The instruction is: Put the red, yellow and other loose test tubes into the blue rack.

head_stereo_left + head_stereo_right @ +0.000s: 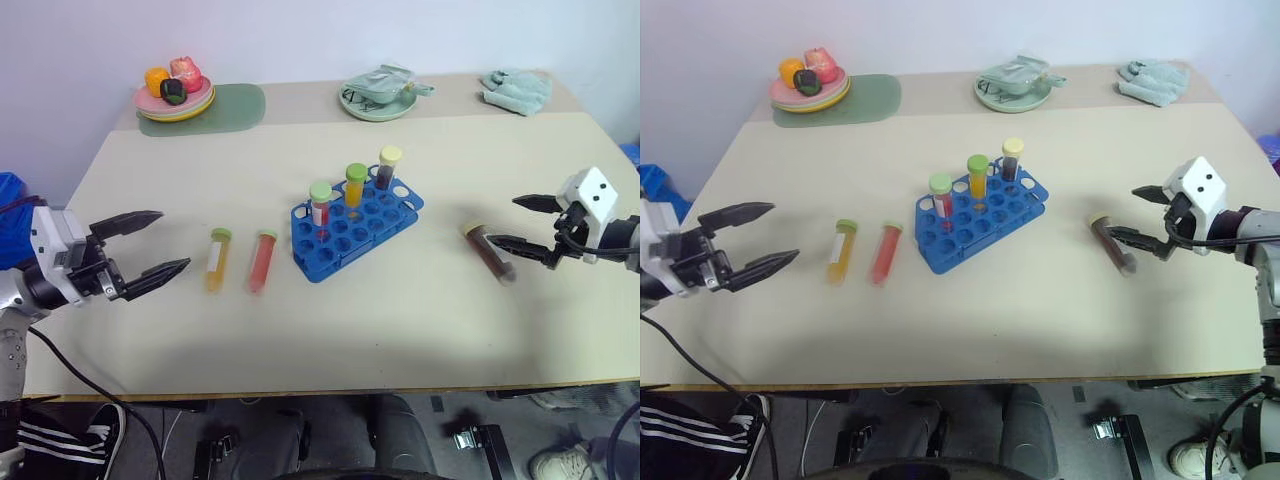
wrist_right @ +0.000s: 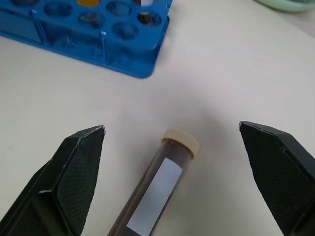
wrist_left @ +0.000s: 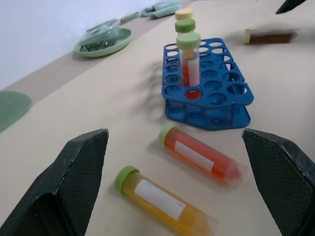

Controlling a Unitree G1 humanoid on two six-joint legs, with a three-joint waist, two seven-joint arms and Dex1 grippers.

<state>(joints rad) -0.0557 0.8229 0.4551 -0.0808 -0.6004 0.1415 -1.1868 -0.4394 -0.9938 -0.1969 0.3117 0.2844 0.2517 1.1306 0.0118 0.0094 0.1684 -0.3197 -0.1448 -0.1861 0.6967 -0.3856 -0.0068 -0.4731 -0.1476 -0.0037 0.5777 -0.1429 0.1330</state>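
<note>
Two loose test tubes lie side by side on the table left of the blue rack: a yellow one and a red one, both green-capped. A dark brown tube with a tan cap lies to the right of the rack. My left gripper is open, a short way left of the yellow tube. Over the brown tube, my right gripper is open; in the right wrist view this tube lies between its fingers. Three tubes stand upright in the rack's second row from the back.
A plate of toy food on a green mat sits at the back left. A green dish and a folded cloth lie at the back right. The table's front edge runs well in front of both grippers.
</note>
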